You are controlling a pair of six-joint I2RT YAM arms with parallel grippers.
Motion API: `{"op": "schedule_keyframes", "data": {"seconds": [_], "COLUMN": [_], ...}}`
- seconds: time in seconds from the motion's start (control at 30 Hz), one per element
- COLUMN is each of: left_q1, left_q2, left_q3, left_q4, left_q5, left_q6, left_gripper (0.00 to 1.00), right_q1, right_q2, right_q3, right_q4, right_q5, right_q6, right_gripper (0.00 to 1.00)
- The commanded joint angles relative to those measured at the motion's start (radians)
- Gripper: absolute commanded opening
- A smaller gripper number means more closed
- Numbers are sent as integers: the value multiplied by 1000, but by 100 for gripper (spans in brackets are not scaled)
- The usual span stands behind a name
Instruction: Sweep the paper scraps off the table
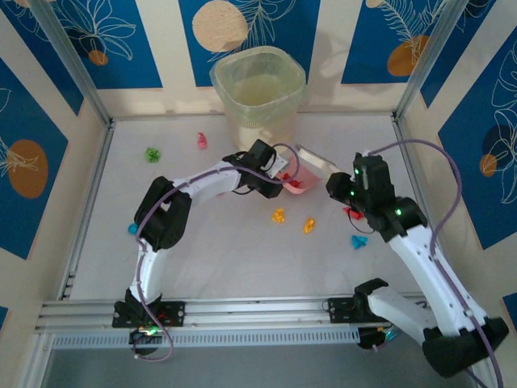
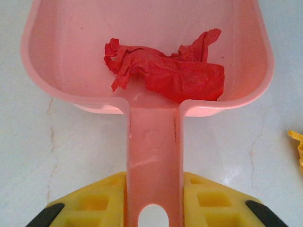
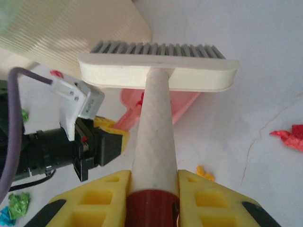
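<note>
My left gripper [image 1: 273, 171] [image 2: 154, 201] is shut on the handle of a pink dustpan [image 1: 297, 185] [image 2: 142, 42], which is held low over the table [image 1: 226, 259]. One red paper scrap [image 2: 165, 71] sits inside the pan. My right gripper [image 1: 346, 191] [image 3: 152, 196] is shut on the handle of a white brush [image 1: 317, 158] [image 3: 158, 71], whose head hovers just beyond the pan [image 3: 182, 103]. Loose scraps lie on the table: green [image 1: 152, 153], pink [image 1: 202, 141], orange [image 1: 279, 215] [image 3: 204, 172], yellow [image 1: 308, 225] [image 2: 297, 144], cyan [image 1: 358, 241] and red [image 1: 353, 212] [image 3: 289, 137].
A tall translucent bin [image 1: 258, 93] [image 3: 71, 28] stands at the back centre, just behind the dustpan. Another cyan scrap [image 1: 132, 229] lies beside the left arm's elbow. Aluminium rails [image 1: 89, 202] and patterned walls bound the table on three sides.
</note>
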Motion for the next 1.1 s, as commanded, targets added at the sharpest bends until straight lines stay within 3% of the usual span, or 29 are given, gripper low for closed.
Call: {"op": "schedule_keyframes", "data": {"seconds": [0.0,0.1,0.4,0.67,0.87,1.07], "left_q1": [-1,-6,-56,-115,-185,-218], "left_q2": [-71,-84,-164,-235,-380,-537], "left_q3": [-23,-29,-60,-116,-265,-320], "left_q4": [43,42,46,14,62,3], "left_q5": [55,66,109,97,66,-3], "left_q6": [-16,-17,-42,-82,-160,-218], "left_gripper": [0,0,0,0,0,0], "right_q1": [-7,-46,-164,-193,-195,-195], "right_q2": [-90,-166,-361,-392,-388,-396], "right_q3": [-73,-144,-323,-344,-423,-476], "right_q4": [59,52,99,101,209,239], "right_q5": [151,219,237,266,238,248], "right_q6": [32,64,150,191,195,186], "right_gripper": [0,0,0,0,0,0]}}
